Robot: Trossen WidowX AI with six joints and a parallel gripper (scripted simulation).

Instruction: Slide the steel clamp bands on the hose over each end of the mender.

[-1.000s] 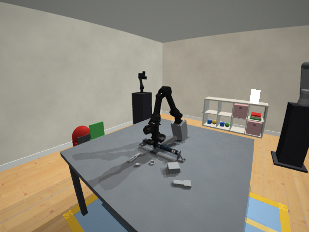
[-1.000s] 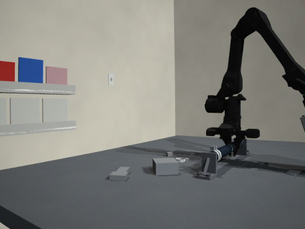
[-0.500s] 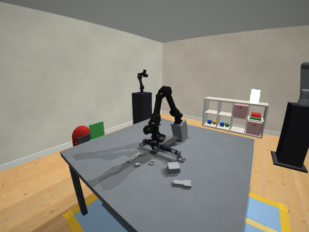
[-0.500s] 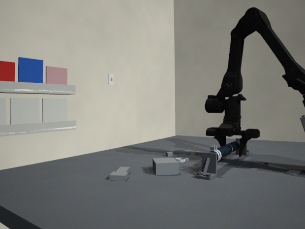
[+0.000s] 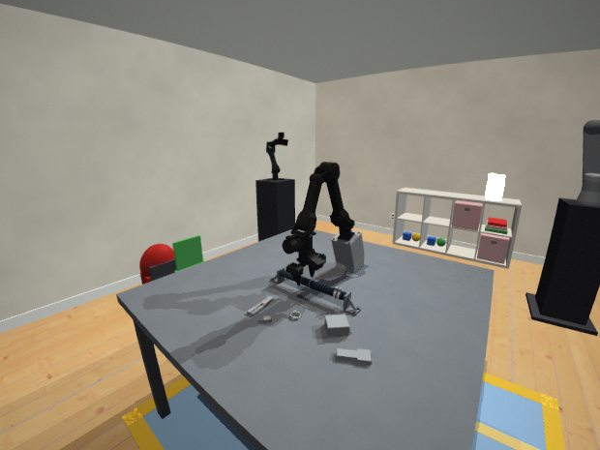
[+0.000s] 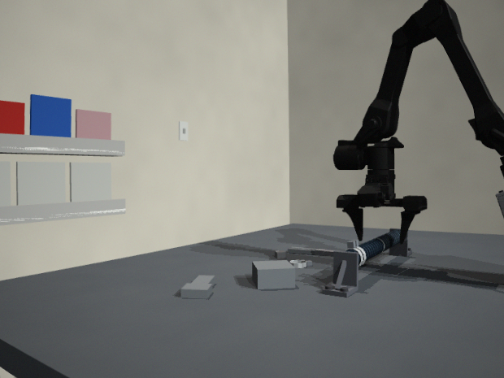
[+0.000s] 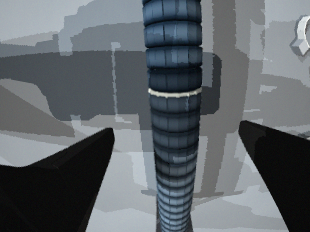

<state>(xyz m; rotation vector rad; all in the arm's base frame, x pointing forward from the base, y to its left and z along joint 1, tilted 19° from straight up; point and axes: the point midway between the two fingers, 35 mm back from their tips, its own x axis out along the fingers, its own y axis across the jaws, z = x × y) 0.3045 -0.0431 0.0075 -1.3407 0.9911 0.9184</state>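
Note:
The dark blue ribbed hose [image 5: 325, 286] [image 6: 371, 248] [image 7: 172, 34] runs straight between two grey brackets. Two pale steel bands [image 5: 337, 292] [image 6: 360, 255] sit close together around the hose near the bracket nearest the exterior camera; their exact tilt is too small to tell. A thin pale ring [image 7: 175, 93] circles the hose ahead of the fingers in the wrist view. The mender inside is hidden. My gripper [image 5: 305, 278] [image 6: 381, 240] [image 7: 177, 131] is wide open and empty, pointing down, with one finger on each side of the hose, away from the two bands.
The near bracket [image 5: 349, 304] [image 6: 339, 260] and far bracket [image 6: 398, 249] stand at the hose ends. In front lie a grey block [image 5: 337, 324] [image 6: 275, 275], a stepped block [image 5: 353, 355] [image 6: 197, 289], a long grey tool [image 5: 259, 306], a small block [image 5: 265, 319] and a loose ring [image 5: 295, 313] [image 6: 298, 263].

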